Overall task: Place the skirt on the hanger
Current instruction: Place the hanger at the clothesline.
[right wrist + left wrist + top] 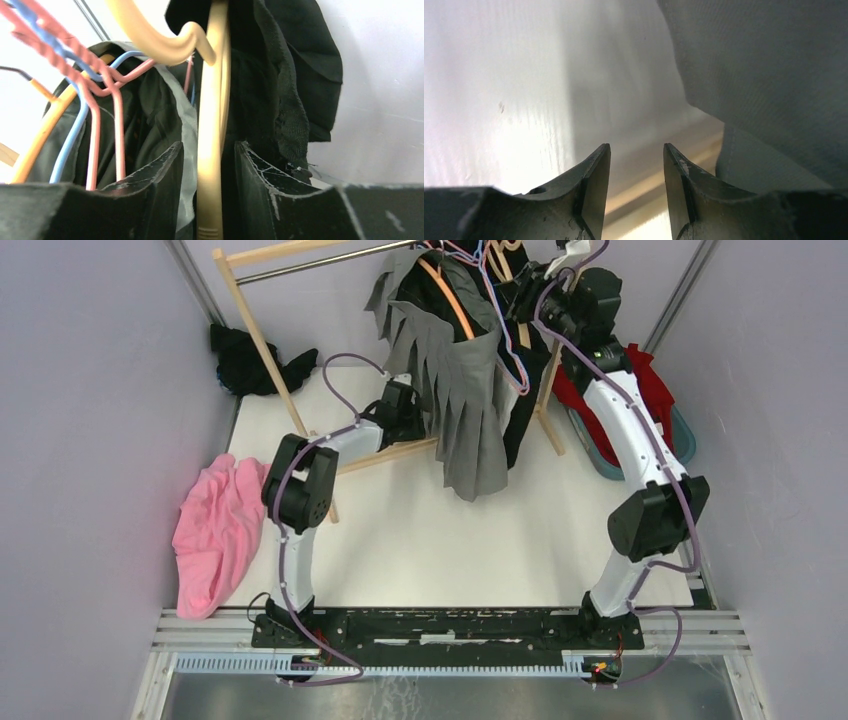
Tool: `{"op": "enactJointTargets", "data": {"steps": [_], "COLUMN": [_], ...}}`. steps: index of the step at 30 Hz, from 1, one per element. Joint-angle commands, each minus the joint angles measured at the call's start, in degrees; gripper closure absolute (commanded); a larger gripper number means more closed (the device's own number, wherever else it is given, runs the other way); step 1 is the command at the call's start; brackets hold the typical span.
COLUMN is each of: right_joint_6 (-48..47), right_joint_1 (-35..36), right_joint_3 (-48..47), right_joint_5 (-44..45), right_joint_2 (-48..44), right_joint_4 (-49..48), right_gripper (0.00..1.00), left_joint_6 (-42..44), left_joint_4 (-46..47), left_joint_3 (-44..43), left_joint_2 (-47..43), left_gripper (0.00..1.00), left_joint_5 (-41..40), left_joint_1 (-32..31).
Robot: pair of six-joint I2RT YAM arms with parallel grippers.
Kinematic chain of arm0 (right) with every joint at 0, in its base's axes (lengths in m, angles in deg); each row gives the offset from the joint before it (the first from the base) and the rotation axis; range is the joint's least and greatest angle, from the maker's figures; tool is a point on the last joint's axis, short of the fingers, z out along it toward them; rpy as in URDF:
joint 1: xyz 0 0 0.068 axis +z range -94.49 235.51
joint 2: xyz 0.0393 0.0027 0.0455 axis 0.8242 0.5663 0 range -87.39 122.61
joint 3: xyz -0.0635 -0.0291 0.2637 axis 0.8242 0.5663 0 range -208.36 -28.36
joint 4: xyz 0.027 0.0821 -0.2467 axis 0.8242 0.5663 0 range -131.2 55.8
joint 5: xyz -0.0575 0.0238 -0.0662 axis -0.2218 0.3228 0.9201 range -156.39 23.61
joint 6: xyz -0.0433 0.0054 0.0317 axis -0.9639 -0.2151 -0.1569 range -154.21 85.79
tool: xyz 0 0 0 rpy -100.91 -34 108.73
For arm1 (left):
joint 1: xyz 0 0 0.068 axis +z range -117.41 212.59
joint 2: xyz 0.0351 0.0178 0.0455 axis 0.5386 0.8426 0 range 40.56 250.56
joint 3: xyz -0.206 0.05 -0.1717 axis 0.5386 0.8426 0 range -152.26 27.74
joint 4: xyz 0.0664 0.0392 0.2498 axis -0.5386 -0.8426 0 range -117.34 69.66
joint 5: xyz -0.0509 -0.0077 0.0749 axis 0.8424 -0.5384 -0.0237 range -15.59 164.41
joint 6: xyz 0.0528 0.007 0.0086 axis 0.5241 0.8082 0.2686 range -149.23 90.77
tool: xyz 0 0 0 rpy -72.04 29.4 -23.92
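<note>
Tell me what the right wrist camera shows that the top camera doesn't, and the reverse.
Right wrist only: the cream hanger stands between the right gripper's open jaws, not clamped. Top only: the grey skirt's full hanging length, the wooden rack, and a pink cloth on the table. Both: the coloured wire hangers and the black garment.

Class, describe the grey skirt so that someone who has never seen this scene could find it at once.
Find the wooden clothes rack at the back of the table. Among the clothes hanging towards its right end, the grey skirt is the one that reaches lowest over the tabletop. It alone is grey, with long pleats down to its hem, unlike the black garment beside it.
</note>
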Motion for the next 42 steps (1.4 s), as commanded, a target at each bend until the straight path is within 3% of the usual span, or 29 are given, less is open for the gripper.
{"op": "enactJointTargets", "data": {"steps": [1, 7, 14, 21, 25, 30, 37, 42], "right_joint_6": [-3.3, -2.9, -3.1, -1.5, -3.9, -2.0, -1.6, -1.8], "right_joint_1": [-0.4, -1.9, -2.9, -3.5, -3.6, -3.5, -3.5, -3.4], "right_joint_3": [2.9, 4.8, 7.8, 13.7, 20.0, 30.2, 36.7, 37.4], "right_joint_5": [1.3, 2.8, 8.3, 16.9, 24.1, 25.9, 23.2, 20.5], "right_joint_2": [-7.6, -14.2, -22.5, -31.8, -39.8, -48.9, -53.9, -53.2], "right_joint_4": [2.8, 4.9, 6.9, 11.5, 17.9, 21.6, 25.0, 25.4], "right_gripper": [0.49, 0.38, 0.16, 0.14, 0.14, 0.15, 0.19, 0.21], "left_joint_6": [1.7, 1.6, 1.7, 0.4, -0.8, -0.1, -2.4, -3.3], "left_joint_4": [-5.4, -7.2, -9.7, -11.6, -10.9, -14.6, -14.3, -14.5], "left_joint_3": [3.4, 6.3, 9.0, 13.3, 18.8, 19.4, 22.7, 25.7], "left_joint_2": [-7.4, -14.8, -23.7, -34.5, -44.0, -47.6, -52.6, -55.3], "left_gripper": [0.48, 0.47, 0.46, 0.45, 0.34, 0.31, 0.66, 0.82], "left_joint_5": [1.3, -0.2, -2.3, -5.0, -11.7, -17.0, -17.5, -21.1], "left_joint_1": [-0.2, 0.2, 0.2, 0.2, 0.5, 2.9, 5.4, 5.4]}}
